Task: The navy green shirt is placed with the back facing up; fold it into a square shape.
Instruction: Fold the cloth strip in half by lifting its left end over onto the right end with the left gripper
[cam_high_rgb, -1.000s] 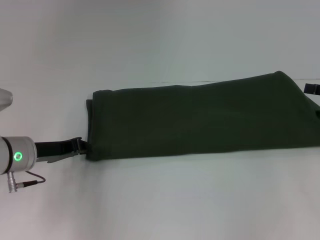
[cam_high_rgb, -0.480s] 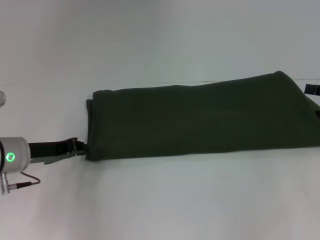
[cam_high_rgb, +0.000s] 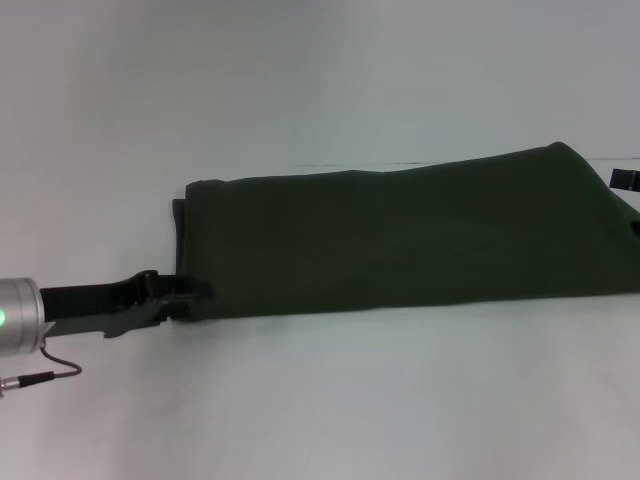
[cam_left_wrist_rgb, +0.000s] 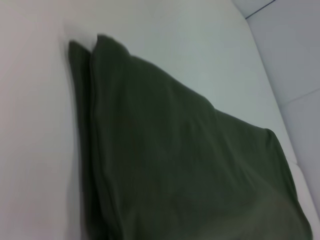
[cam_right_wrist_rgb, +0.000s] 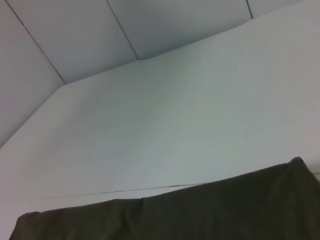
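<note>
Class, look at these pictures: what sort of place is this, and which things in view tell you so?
Probably a robot test bench or lab, not a home: a plain white table, bare pale panelled walls behind it, and only a folded navy green shirt, with the left gripper at its near-left corner.

A bare robot test bench in a lab or studio, to judge by its plainness; a wide white table (cam_high_rgb: 320, 400) fills the head view, with only the navy green shirt (cam_high_rgb: 400, 235) lying on it, just ahead of the left arm's jaws; beyond the table the right wrist view shows a pale panelled wall (cam_right_wrist_rgb: 150, 25) with thin dark seams; nothing homely shows.
</note>
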